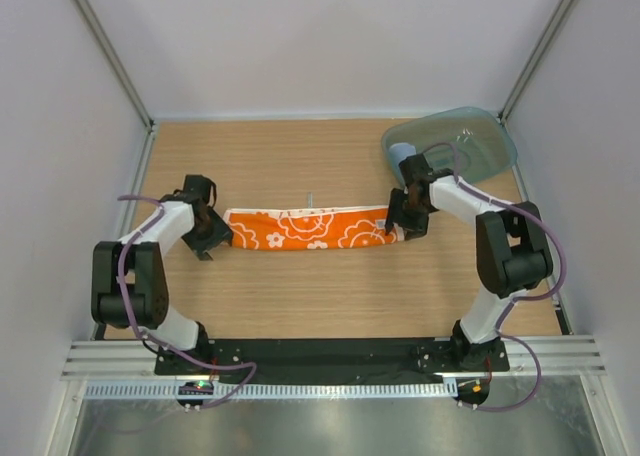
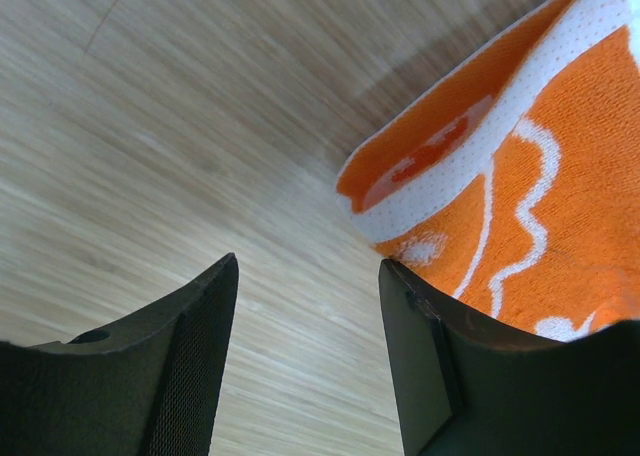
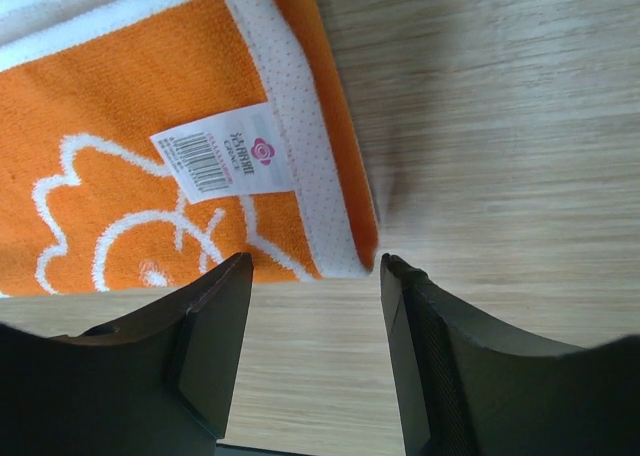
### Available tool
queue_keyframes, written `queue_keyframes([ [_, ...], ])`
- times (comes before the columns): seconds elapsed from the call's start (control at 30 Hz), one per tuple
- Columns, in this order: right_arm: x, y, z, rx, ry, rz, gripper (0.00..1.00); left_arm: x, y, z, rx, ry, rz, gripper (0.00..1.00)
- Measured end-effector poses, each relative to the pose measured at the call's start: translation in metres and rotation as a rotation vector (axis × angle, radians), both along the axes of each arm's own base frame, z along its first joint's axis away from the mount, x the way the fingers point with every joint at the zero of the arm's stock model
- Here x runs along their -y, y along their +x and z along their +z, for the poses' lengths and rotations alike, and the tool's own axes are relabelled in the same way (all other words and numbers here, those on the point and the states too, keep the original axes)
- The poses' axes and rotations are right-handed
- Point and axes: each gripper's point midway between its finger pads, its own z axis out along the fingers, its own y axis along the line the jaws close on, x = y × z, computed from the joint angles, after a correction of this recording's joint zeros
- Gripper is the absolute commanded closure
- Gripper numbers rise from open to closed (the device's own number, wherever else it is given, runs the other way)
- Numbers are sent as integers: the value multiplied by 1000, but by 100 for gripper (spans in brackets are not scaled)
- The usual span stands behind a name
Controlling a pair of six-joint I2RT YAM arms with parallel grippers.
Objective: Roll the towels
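Note:
The orange towel with white flower prints lies folded into a long flat strip across the middle of the table. My left gripper is open at its left end, with nothing between the fingers; the towel's corner lies just beyond the right finger. My right gripper is open at the strip's right end, above the towel's corner with a white label. The light blue towel shows as a small roll inside the teal tray.
A translucent teal plastic tray sits at the back right corner, close behind my right arm. White walls enclose the wooden table on three sides. A black rail runs along the near edge.

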Motion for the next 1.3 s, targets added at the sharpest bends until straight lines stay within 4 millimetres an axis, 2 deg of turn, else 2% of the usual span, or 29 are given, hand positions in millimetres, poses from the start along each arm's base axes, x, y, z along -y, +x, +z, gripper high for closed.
queue_keyframes([
  [0.23,8,5,-11,-10,5,-27,41,2,16,-1,55,-13,14,39],
  [0.43,11,6,-19,-19,7,-34,43,3,21,-1,78,-15,19,40],
  [0.53,11,6,-19,-18,9,-33,45,2,20,-6,73,-14,20,41],
  [0.6,12,5,-20,-18,8,-31,51,2,18,-10,62,-14,23,42],
  [0.63,12,5,-20,-18,8,-31,53,2,17,-11,57,-14,26,43],
  [0.73,13,5,-21,-11,13,-28,62,2,16,-13,51,-11,38,59],
  [0.77,12,5,-21,-9,16,-27,68,2,16,-14,50,-10,41,69],
  [0.83,11,4,-22,-4,23,-25,72,2,16,-16,46,-9,43,79],
  [0.87,11,4,-23,-3,28,-24,77,2,16,-17,43,-8,42,88],
  [0.97,9,3,-23,6,43,-22,84,3,18,-18,47,-10,41,99],
  [1.3,5,2,-24,21,71,-19,98,-6,11,-13,49,36,57,98],
])
